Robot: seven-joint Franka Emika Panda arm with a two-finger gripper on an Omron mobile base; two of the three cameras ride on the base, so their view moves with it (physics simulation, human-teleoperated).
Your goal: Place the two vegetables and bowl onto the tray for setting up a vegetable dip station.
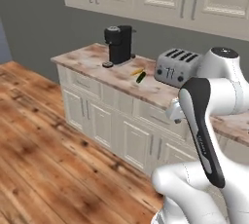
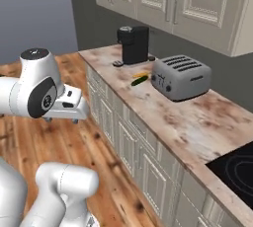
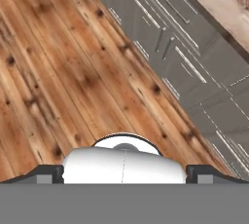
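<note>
- While the carrot (image 1: 136, 71) and green veg (image 1: 141, 77) lie touching on the counter (image 1: 92, 60), coffee maker (image 1: 119, 44) stands near on one side, toaster (image 1: 176, 66) on the other.
- Gripper (image 3: 124, 179) tips wide apart, nothing held, over wood floor (image 3: 63, 72) by cabinets (image 3: 194, 67).
- No readable writing.

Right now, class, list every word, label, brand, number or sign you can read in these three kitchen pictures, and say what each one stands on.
None can be read.
Arm: a faint pale mark runs along the dark strip, too small and blurred to read.
Toaster: small dark knobs on the front, no legible label.
Coffee machine: plain black, no readable brand.
Cabinets, counter, carrot and green vegetable: no text.
</note>
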